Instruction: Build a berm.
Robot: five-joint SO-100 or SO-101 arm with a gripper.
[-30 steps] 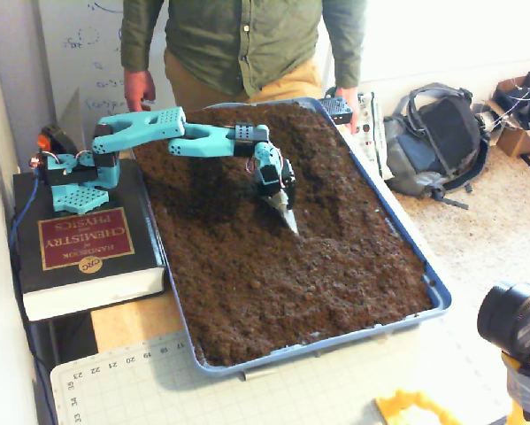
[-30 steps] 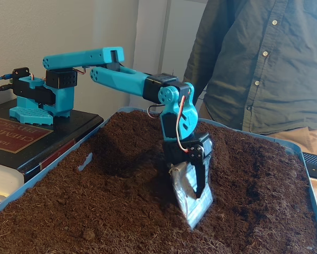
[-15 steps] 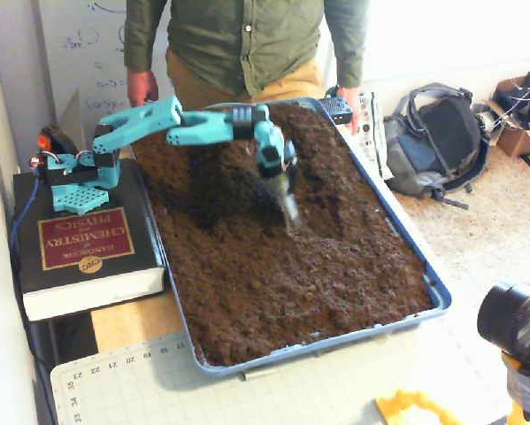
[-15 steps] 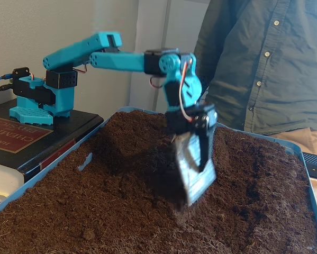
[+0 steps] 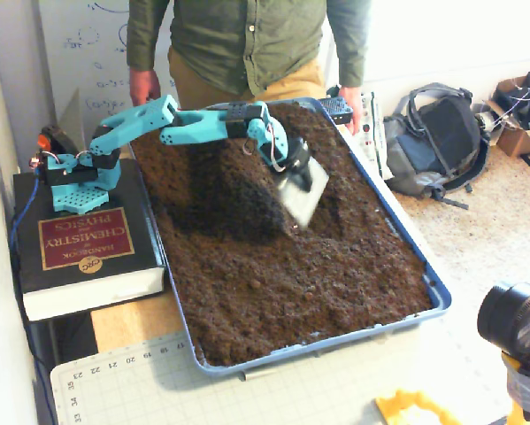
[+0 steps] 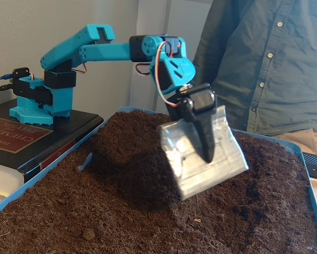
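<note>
Jaws [image 6: 203, 145] clenched on metal scoop plate [image 6: 200, 159], lifted clear of soil, blade tilted. Berm [image 5: 225, 190]: low dark ridge below and just beside jaws toward arm base, inside blue tray [image 5: 437, 292]. Plate held up prob. for repositioning before next push.

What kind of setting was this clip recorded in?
Likely an improvised lab or office bench: a blue tray of loose dark brown soil, the arm's base sitting on a black chemistry and physics handbook, and a scribbled whiteboard behind.
</note>
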